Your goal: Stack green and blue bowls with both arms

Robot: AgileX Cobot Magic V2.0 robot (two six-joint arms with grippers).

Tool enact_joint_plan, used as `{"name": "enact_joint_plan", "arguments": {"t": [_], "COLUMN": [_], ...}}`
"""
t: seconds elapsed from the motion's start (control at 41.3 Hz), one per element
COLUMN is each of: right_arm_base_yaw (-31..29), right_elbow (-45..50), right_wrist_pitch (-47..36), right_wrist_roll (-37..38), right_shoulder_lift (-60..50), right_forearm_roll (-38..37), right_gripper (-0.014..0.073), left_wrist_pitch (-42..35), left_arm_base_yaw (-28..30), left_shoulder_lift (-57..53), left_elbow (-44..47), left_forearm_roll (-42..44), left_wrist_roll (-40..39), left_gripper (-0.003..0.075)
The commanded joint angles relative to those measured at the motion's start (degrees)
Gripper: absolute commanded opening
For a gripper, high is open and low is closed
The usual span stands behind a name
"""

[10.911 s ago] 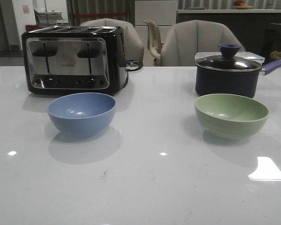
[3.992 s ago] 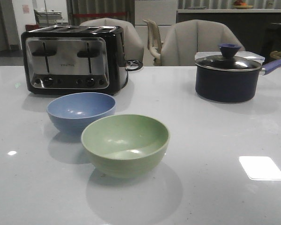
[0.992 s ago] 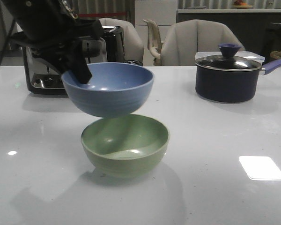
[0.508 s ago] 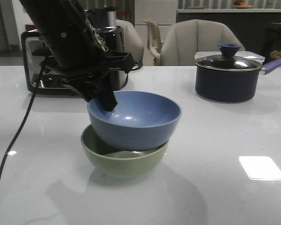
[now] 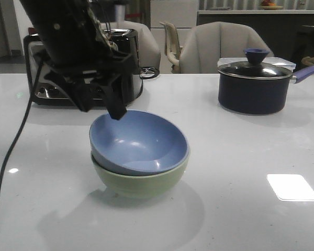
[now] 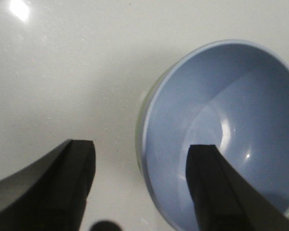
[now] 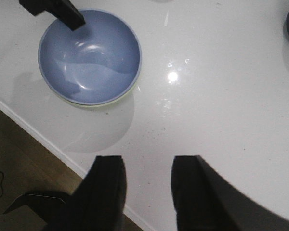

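Observation:
The dusty blue bowl (image 5: 141, 144) sits nested inside the pale green bowl (image 5: 141, 183) at the table's middle, tilted a little toward the camera. My left gripper (image 5: 100, 107) hovers just above the bowls' far left rim, open and empty. One finger is over the blue bowl (image 6: 231, 110) and the other is over bare table, with a sliver of green rim (image 6: 138, 139) between them. My right gripper (image 7: 147, 163) is open and empty above the table's front edge, away from the stacked bowls (image 7: 89, 55). It does not show in the front view.
A black-and-steel toaster (image 5: 126, 78) stands at the back left, mostly behind my left arm. A dark navy lidded saucepan (image 5: 254, 86) stands at the back right. A black cable (image 5: 10, 157) hangs at the left. The table's front edge (image 7: 38, 134) is near the bowls.
The left gripper lowered the blue bowl into the green bowl, let go of it and now stands open just above its rim.

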Motion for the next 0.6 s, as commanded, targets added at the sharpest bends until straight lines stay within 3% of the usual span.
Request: {"name": "enact_joint_plan", "arguments": {"t": [0.0,0.242,0.581], "right_arm_base_yaw": [0.01,0.01,0.01], "right_elbow": [-1.56,-1.56,-1.56], "right_wrist_pitch": [-3.20,-3.20,-3.20], "right_wrist_roll": [-0.35,-0.35,-0.35], "right_shoulder_lift": [-0.19,-0.19,-0.19], "right_forearm_roll": [-0.27,-0.27,-0.27], "right_gripper": [0.0371,0.0371,0.0371], "left_wrist_pitch": [-0.74,-0.89,-8.74], "left_arm_base_yaw": [-0.42,-0.42,-0.42], "left_shoulder_lift": [-7.55,-21.64,-42.88], "left_elbow": [-2.21,0.71,15.06], "left_forearm_roll": [1.79,2.25,2.34], "left_wrist_roll": [0.06,0.06,0.06], "left_gripper": [0.0479,0.0479,0.0479]}}
